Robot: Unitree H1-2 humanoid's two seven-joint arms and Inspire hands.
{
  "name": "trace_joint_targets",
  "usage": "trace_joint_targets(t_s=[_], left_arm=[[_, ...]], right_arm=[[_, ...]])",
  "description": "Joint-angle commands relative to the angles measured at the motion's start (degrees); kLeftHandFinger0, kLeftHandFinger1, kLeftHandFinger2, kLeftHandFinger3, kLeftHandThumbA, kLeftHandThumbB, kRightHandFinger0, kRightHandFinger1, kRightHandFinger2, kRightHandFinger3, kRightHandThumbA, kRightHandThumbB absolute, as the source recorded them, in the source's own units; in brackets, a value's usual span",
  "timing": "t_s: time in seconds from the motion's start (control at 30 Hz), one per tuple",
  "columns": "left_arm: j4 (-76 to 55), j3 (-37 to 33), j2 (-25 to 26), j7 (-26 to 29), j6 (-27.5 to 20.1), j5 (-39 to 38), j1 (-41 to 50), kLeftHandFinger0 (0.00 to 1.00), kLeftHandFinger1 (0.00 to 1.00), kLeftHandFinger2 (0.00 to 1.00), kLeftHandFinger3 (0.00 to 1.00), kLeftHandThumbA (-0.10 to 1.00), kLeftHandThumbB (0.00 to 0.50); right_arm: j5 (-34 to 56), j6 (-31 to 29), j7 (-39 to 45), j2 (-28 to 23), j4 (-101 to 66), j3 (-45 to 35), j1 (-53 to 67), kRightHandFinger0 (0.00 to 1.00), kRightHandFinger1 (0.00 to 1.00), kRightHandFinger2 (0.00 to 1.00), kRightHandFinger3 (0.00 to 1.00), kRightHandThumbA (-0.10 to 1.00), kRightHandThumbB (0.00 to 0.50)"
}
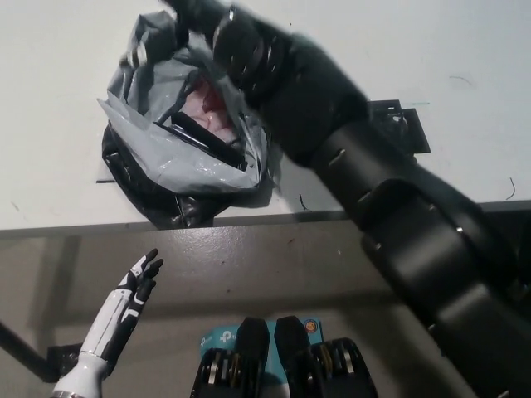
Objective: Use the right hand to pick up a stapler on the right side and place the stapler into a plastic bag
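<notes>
The grey and black plastic bag (pixel 158 157) lies on the white table (pixel 50 99) at the left, its mouth gaping open. Inside it I see a pinkish patch and a dark long shape (pixel 207 143) that may be the stapler; I cannot tell for sure. My black right hand (pixel 203 16) is blurred at the picture's top edge, above the far rim of the bag and outside it. Whether it holds anything is unclear. My white left hand (pixel 137 282) rests open at the lower left, below the table's front edge.
A black square pad (pixel 406 124) lies on the table to the right of the bag, partly hidden by my right forearm (pixel 357 157). The table's front edge (pixel 83 225) runs across the middle of the picture.
</notes>
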Motion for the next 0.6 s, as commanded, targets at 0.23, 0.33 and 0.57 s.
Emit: trace_joint_targets(t_s=[0.23,0.33,0.57], left_arm=[[-0.37,0.85,0.38,0.19,-1.23,0.01,-3.17,1.00,1.00,1.00,1.00,1.00,0.312],[-0.16,1.23,0.73,0.45,-0.64,0.32,-4.46,1.00,1.00,1.00,1.00,1.00,0.301],[1.98,1.17,0.60,0.35,-1.32,0.06,-6.85,1.00,1.00,1.00,1.00,1.00,0.288]], right_arm=[[11.06,6.90,11.49,-20.13,-60.73,-11.58,8.90,1.00,1.00,1.00,1.00,1.00,0.421],[14.17,7.50,14.30,-26.43,-72.18,-13.93,18.32,1.00,1.00,1.00,1.00,1.00,0.425],[21.98,8.40,11.37,-30.02,-88.49,-21.94,40.94,1.00,1.00,1.00,1.00,1.00,0.408]])
